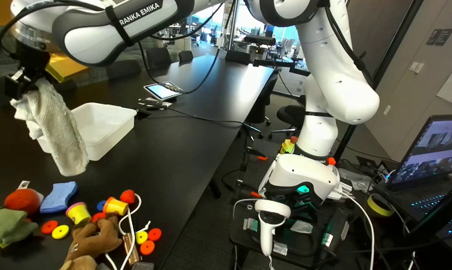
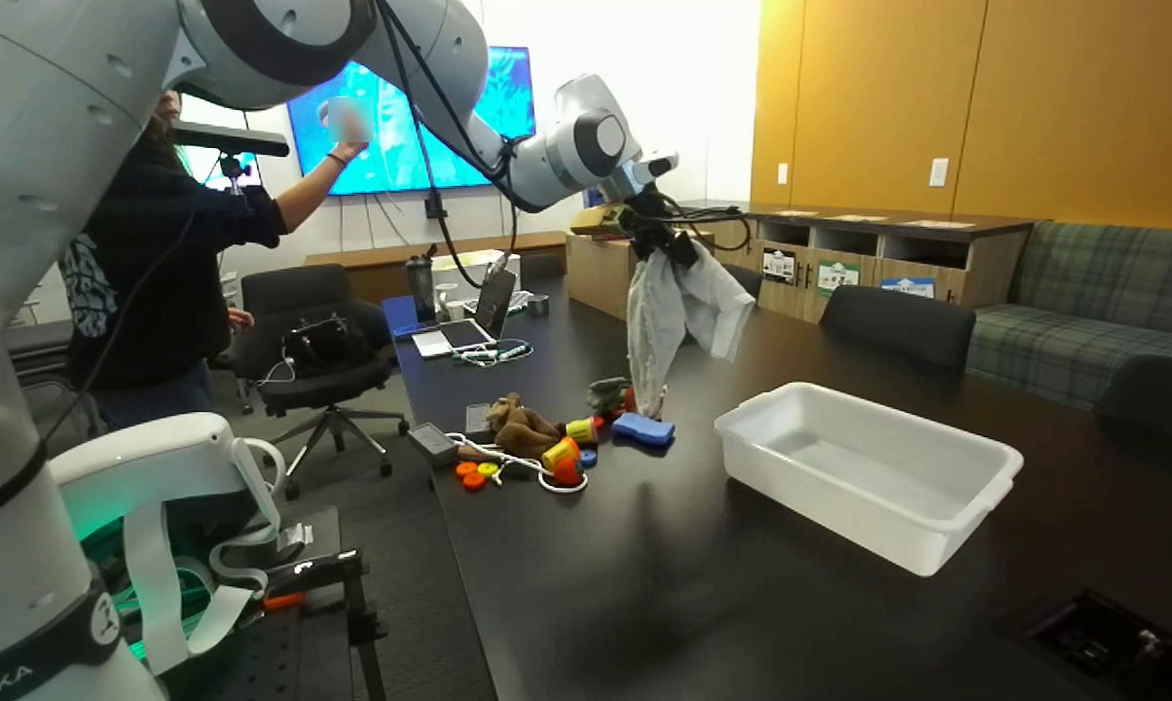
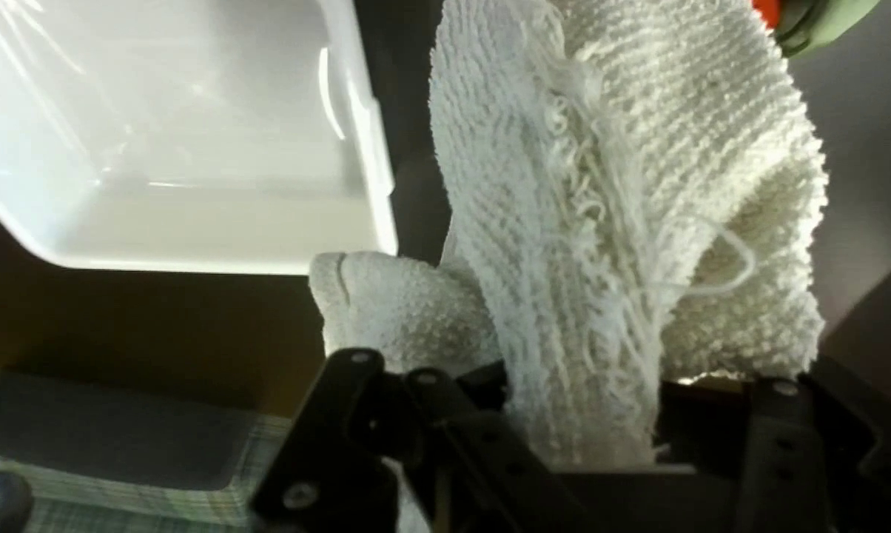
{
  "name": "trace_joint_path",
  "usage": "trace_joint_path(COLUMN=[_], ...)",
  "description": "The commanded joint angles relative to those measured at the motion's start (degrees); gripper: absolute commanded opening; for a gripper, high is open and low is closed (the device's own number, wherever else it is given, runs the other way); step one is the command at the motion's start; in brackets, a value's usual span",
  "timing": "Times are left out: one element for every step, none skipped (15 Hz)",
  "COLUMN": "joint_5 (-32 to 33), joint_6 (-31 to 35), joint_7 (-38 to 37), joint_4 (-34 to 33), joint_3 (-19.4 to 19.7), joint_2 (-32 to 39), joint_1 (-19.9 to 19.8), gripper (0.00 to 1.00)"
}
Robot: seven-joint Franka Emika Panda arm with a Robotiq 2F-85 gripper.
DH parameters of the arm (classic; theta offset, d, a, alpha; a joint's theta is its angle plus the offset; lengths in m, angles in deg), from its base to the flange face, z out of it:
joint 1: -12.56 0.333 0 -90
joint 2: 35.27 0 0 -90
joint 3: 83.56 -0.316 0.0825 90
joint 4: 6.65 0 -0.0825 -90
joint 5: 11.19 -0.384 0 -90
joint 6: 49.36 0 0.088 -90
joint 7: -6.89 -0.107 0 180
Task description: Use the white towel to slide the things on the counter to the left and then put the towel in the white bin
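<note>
We see that the towel (image 3: 601, 222) is white and ribbed, and frayed along its middle. The gripper (image 2: 666, 249) is clamped on the towel, which hangs in folds above the surface (image 2: 586, 584), near the bin (image 2: 829, 501).

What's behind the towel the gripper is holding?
In an exterior view, the white bin shows behind the white towel, on both sides of it; what the towel covers between can't be seen.

orange wall panels (image 2: 1082, 122) | plaid couch (image 2: 1112, 273) | black chairs (image 2: 912, 326) along dark table (image 2: 839, 623) | lit wall screen (image 2: 389, 146) | dark floor (image 2: 401, 526)
</note>
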Motion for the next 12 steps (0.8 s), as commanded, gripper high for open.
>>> trace_joint_path(joint_5=[-0.53, -0.36, -0.84, -1.03, -1.15, -1.18, -0.88, -0.38, -0.46, -0.42, -0.51, -0.33], joint_6=[-3.57, -4.34, -5.76, -7.00, -8.39, -9.95, -11.25, -12.56, -14.34, -16.42, -18.29, -20.16], joint_7=[-3.05, -4.28, -5.00, -6.36, -7.74, -8.89, -10.36, -12.42, -13.21, -14.06, -14.94, -15.25], joint_4=[-13.30, -15.76, -18.38, -20.90, -23.50, -25.94, -28.38, -30.76, -32.95, -35.03, -37.10, -39.07], joint_3=[3.06, 4.12, 4.89, 5.77, 6.49, 7.07, 7.79, 8.78, 9.09, 9.50, 9.73, 9.97], joint_2=[6.46, 7.85, 9.01, 10.46, 12.17, 13.72, 15.57, 17.62, 19.38, 21.33, 23.21, 25.05], joint_1=[-2.80, -3.50, -4.70, -5.47, -6.25, -7.07, -7.63, -8.02, -8.72, -9.36, -10.06, -10.70], gripper=[0.05, 0.04, 0.05, 0.04, 0.05, 0.05, 0.05, 0.05, 0.05, 0.11, 0.31, 0.37])
